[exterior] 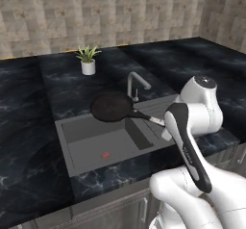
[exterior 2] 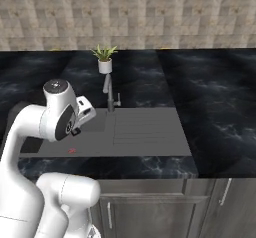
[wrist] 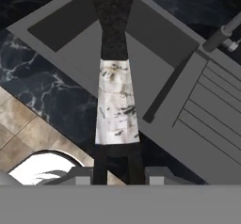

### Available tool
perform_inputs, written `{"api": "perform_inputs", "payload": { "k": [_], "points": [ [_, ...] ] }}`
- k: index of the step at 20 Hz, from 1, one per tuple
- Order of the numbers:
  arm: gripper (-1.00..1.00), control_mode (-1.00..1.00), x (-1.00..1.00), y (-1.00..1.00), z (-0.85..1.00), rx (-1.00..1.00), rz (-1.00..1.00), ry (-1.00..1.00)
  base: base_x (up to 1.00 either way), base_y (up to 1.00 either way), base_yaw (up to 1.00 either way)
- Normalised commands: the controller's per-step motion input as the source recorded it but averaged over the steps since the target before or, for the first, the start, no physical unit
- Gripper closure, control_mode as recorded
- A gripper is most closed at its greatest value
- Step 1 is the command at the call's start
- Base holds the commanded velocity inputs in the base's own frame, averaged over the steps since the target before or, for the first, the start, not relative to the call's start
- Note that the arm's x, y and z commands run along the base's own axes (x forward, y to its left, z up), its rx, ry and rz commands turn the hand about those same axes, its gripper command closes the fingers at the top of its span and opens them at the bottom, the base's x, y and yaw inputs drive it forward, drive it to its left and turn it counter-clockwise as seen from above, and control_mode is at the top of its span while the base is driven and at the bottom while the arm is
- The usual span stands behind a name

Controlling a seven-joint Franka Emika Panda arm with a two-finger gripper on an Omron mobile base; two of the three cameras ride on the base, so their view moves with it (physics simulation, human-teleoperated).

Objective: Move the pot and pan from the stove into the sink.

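- The pan [exterior: 111, 106] hung level above the sink [exterior: 86, 146], over the back part of the basin, its round body to the left of the faucet [exterior: 137, 84].
- Its straight handle ran back toward the arm; in the hand view the handle [wrist: 116, 77] went from dark shaft to pale band to dark end straight down into the gripper [wrist: 116, 164].
- Fingers were clamped on the handle's end, one dark tip on either side of it.
- Judged step: lowering the pan into the basin. The pan was held far out on a long lever, so a slow, straight descent would keep it from swinging or twisting in the grip.
- Advice: keep the rim off the faucet, set the base flat on the basin floor near the red drain mark [exterior: 105, 154], and only then part the fingers.
- A potted plant [exterior: 88, 59] stood on the counter [exterior: 29, 127] behind the sink, well apart from the pan.
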Motion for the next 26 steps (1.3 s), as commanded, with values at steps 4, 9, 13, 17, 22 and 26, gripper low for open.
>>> {"api": "perform_inputs", "payload": {
  "k": [4,9,13,17,22,26],
  "points": [
    [1.0,-1.0,0.04,0.0,-0.09,-0.02,0.0,0.06,0.0,0.0,0.0],
    [1.0,-1.0,0.12,0.02,-0.22,-0.08,0.0,0.14,0.0,0.0,0.0],
    [1.0,-1.0,0.24,0.01,-0.15,-0.04,0.01,0.08,0.0,0.0,0.0],
    [1.0,-1.0,0.53,0.09,-0.05,-0.01,0.0,0.08,0.0,0.0,0.0],
    [1.0,-1.0,0.64,0.16,-0.11,-0.03,0.0,0.12,0.0,0.0,0.0],
    [1.0,-1.0,0.65,0.24,-0.23,-0.06,0.0,0.13,0.0,0.0,0.0]
  ]
}}
